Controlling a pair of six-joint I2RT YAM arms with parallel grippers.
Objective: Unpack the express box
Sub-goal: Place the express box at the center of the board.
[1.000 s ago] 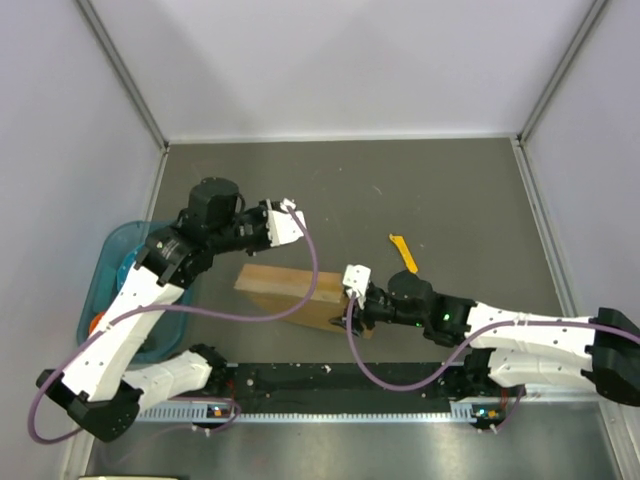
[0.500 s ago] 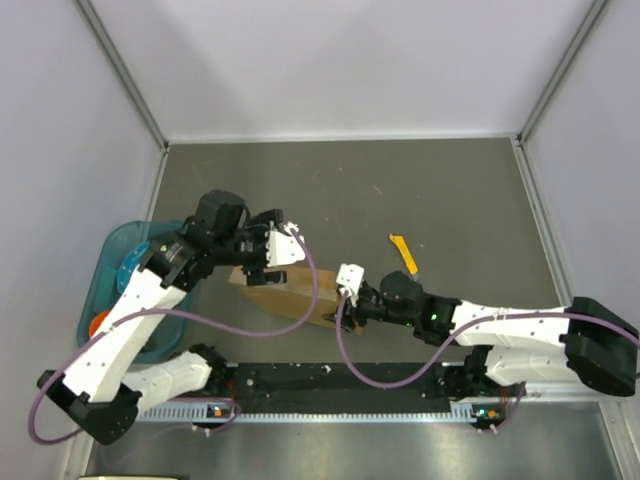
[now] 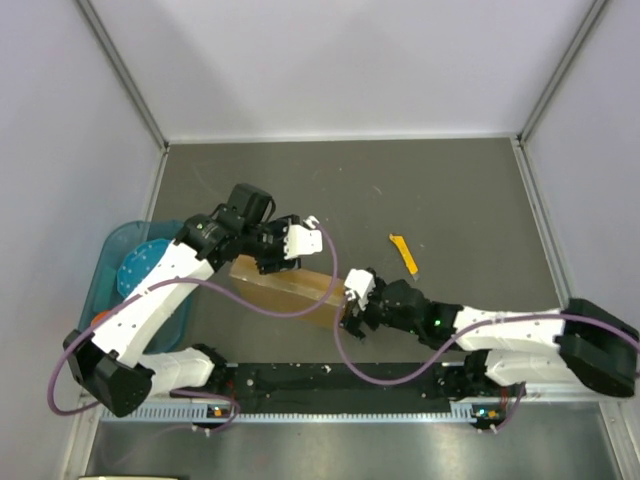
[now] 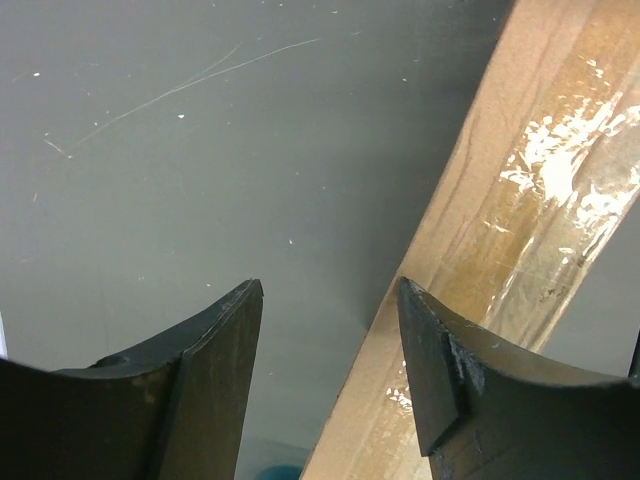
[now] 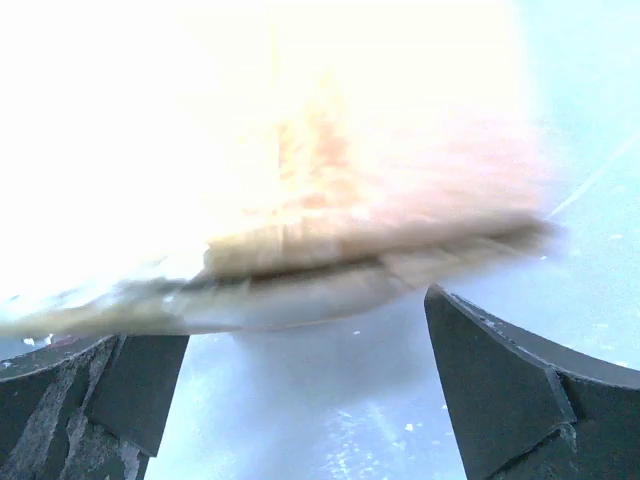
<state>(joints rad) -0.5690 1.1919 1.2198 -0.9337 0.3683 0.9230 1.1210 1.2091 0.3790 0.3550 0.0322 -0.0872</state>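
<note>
The express box (image 3: 290, 290), plain brown cardboard with clear tape, lies near the front middle of the table, slightly skewed. My left gripper (image 3: 272, 262) hangs over its far left edge, jaws apart. In the left wrist view (image 4: 330, 287) the taped box edge (image 4: 530, 200) runs diagonally under the right finger, with bare table showing in most of the gap. My right gripper (image 3: 350, 310) sits at the box's right end, wide open. In the right wrist view (image 5: 290, 320) the box (image 5: 350, 260) is blurred and overexposed just beyond the fingertips.
A small yellow utility knife (image 3: 403, 253) lies on the table right of the box. A blue bin (image 3: 110, 250) stands at the left edge, holding a blue disc (image 3: 148, 264) and something orange (image 3: 97, 320). A black rail (image 3: 340, 380) runs along the near edge.
My left arm came down over the box's far edge, its jaws now apart. My right gripper's jaws spread wide at the box's right end. The box shifted slightly.
</note>
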